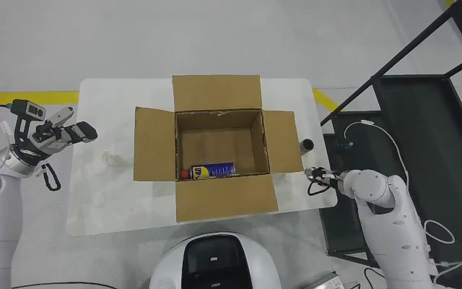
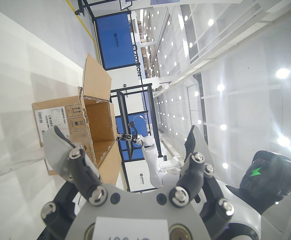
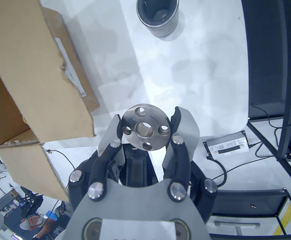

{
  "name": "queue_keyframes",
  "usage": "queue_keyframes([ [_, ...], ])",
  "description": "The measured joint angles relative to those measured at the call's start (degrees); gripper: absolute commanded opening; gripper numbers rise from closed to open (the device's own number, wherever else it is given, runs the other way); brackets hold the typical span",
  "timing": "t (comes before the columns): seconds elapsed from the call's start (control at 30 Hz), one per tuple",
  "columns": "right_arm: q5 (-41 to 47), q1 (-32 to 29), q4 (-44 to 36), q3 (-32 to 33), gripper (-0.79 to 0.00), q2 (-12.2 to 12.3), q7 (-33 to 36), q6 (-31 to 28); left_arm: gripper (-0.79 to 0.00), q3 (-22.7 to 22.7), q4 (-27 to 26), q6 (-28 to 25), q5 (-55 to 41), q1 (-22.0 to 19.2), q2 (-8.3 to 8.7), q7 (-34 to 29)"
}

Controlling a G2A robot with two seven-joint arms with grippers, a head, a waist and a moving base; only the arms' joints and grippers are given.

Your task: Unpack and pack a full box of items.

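R hand (image 3: 147, 117) clamped on metal flange (image 3: 145, 134) over desk (image 1: 108, 195) edge, right of box (image 1: 219, 92) — L hand (image 2: 122, 130) spread wide, empty, at desk's left edge; spray can (image 1: 214, 171) lies inside box

Box (image 1: 216, 92) in the middle of the surface (image 1: 108, 206)
A can (image 1: 214, 171) lies inside along the near wall; right of the box stands a cylinder (image 1: 307, 145), the right claw (image 3: 145, 122) with a flange (image 3: 149, 138) nearer; left of it lies a bag (image 1: 113, 157)

Cardboard box (image 1: 216, 92) stood open mid-table, flaps splayed, a blue-and-yellow spray can (image 1: 213, 171) lying along its near wall. My right gripper (image 3: 147, 120) pinched a four-holed steel flange (image 3: 156, 138); dark cylinder (image 3: 158, 18) stood upright nearby.
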Motion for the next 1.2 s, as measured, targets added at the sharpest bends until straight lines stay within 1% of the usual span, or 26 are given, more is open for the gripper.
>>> queue_keyframes([
  [0.27,1.61,4.67,8.37,-4.04,-0.785,-0.31,-4.58,-1.70,0.000,0.00,0.00,0.00,0.00,0.00,0.00,0.00],
  [0.4,0.46,8.18,14.35,-6.66,-0.785,-0.47,-6.99,-2.21,0.000,0.00,0.00,0.00,0.00,0.00,0.00,0.00],
  [0.47,-1.35,9.90,16.92,-8.06,-0.785,-0.51,-7.13,-2.19,0.000,0.00,0.00,0.00,0.00,0.00,0.00,0.00],
  [0.53,-0.80,11.71,19.42,-8.96,-0.785,-0.64,-7.56,-2.61,0.000,0.00,0.00,0.00,0.00,0.00,0.00,0.00],
  [0.8,-0.15,15.05,24.74,-10.56,-0.785,-0.73,-10.16,-3.56,0.000,0.00,0.00,0.00,0.00,0.00,0.00,0.00],
  [0.83,-0.37,15.31,25.17,-10.78,-0.767,-0.73,-10.29,-3.63,0.000,0.00,0.00,0.00,0.00,0.00,0.00,0.00],
  [0.87,-0.65,15.58,25.59,-11.02,-0.539,-0.73,-10.41,-3.66,0.000,0.00,0.00,0.00,0.00,0.00,0.00,0.00],
  [0.9,-0.80,15.95,26.10,-11.29,-0.197,-0.73,-10.56,-3.72,0.000,0.00,0.00,0.00,0.00,0.00,0.00,0.00],
  [0.93,-0.72,16.21,26.46,-11.43,0.000,-0.74,-10.71,-3.80,0.000,0.00,0.00,0.00,0.00,0.00,0.00,0.00],
  [1.1,0.21,16.99,28.02,-11.65,0.000,-0.77,-11.71,-3.65,0.000,0.00,0.00,0.00,0.00,0.00,0.00,0.00],
  [1.2,0.48,16.55,27.62,-11.16,0.000,-0.64,-12.37,-3.54,0.000,0.00,0.00,0.00,0.00,0.00,0.00,0.00],
])
